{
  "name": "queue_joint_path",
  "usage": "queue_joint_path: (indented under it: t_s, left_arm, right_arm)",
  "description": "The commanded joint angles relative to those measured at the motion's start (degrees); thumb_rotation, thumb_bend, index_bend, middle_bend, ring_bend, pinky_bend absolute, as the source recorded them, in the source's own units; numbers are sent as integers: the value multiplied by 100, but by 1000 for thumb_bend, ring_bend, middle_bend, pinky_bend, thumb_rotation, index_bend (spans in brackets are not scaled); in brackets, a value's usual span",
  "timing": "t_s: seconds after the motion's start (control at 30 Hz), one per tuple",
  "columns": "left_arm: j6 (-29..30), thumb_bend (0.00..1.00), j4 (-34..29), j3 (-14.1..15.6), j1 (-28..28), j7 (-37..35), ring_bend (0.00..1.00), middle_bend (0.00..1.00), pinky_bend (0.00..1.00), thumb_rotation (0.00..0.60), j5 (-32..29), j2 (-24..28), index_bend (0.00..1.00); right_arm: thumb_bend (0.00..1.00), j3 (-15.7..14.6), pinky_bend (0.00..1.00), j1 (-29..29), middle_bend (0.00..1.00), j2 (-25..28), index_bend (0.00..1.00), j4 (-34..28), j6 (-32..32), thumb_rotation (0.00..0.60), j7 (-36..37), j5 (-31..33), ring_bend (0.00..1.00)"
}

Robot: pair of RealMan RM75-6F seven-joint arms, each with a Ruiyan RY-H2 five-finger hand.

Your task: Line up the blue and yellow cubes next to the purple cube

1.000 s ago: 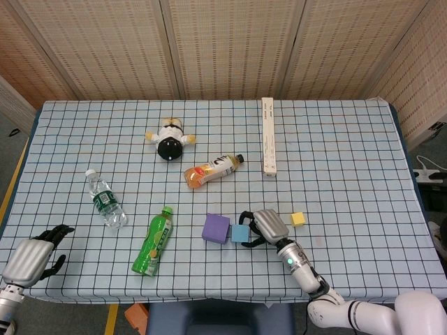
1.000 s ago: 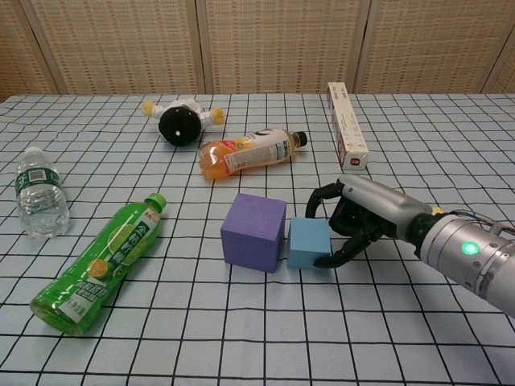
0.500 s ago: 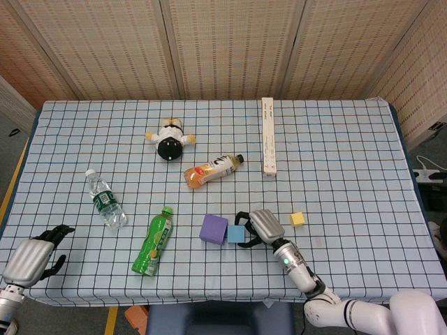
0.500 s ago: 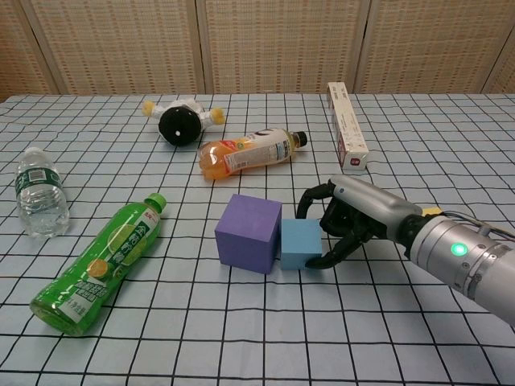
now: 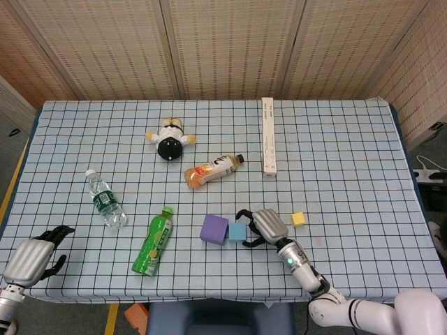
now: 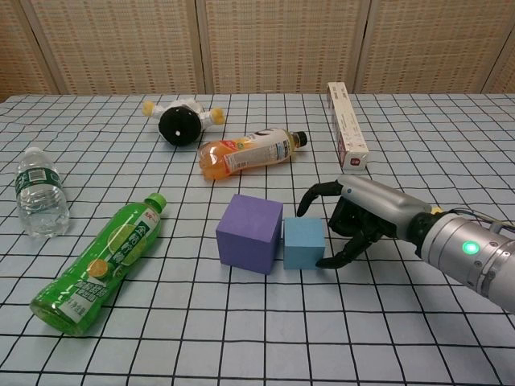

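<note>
Off-task items I can see on the checked counter (image 5: pixel 349 139): green bottle (image 5: pixel 154 241) lying down near the front left. Water bottle (image 5: pixel 105 199) lying further left. Orange juice bottle (image 5: pixel 212 169) on its side mid-counter. Black-and-white toy (image 5: pixel 168 139) behind it. Long white box (image 5: pixel 268 135) lying flat, back right. Wicker screen (image 5: pixel 223 42) behind.

Blue cube (image 6: pixel 304 243) touching purple cube (image 6: pixel 249 232); right hand (image 6: pixel 348 219) just beside it (fingers curled, contact unclear).

purple cube (image 6: pixel 249 233) left of, beside blue cube (image 6: pixel 304 243) | yellow cube (image 5: pixel 298 219) well right
</note>
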Motion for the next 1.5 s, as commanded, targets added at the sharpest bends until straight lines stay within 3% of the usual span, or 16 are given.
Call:
queue_joint_path:
  t_s: [0.03, 0.17, 0.37, 0.7, 1.13, 1.5]
  left_arm:
    - [-9, 444, 0, 2, -2, 0, 300, 191, 531, 600, -4, -1, 219]
    - [-19, 444, -6, -3, -7, 1, 300, 192, 532, 600, -16, 1, 219]
    - [-22, 444, -15, 5, -7, 0, 300, 191, 531, 600, -9, 8, 219]
    - [-14, 444, -16, 4, -5, 11, 300, 192, 531, 600, -8, 3, 219]
    - [-11, 444, -27, 1, -5, 13, 300, 199, 532, 600, -16, 10, 219]
    - [3, 444, -25, 1, 0, 6, 300, 203, 531, 600, -8, 11, 220]
  right_arm:
    - [0, 9, 1000, 4, 948, 40, 274, -37, -15, 600, -19, 19, 858]
    - [0, 30, 1000, 22, 948, 182, 248, -210, -65, 600, -104, 68, 858]
    - [7, 129, 1000, 90, 948, 727, 261, -969, -315, 600, -575, 422, 858]
    - [359, 325, 1000, 159, 948, 1070, 343, -1668, -411, 600, -1399, 1404, 857]
    - [701, 370, 1000, 331, 953, 1094, 390, -1587, -835, 600, -1262, 1961, 860]
    - [809, 266, 1000, 436, 957, 1143, 417, -1598, -1136, 600, -1077, 2062, 866]
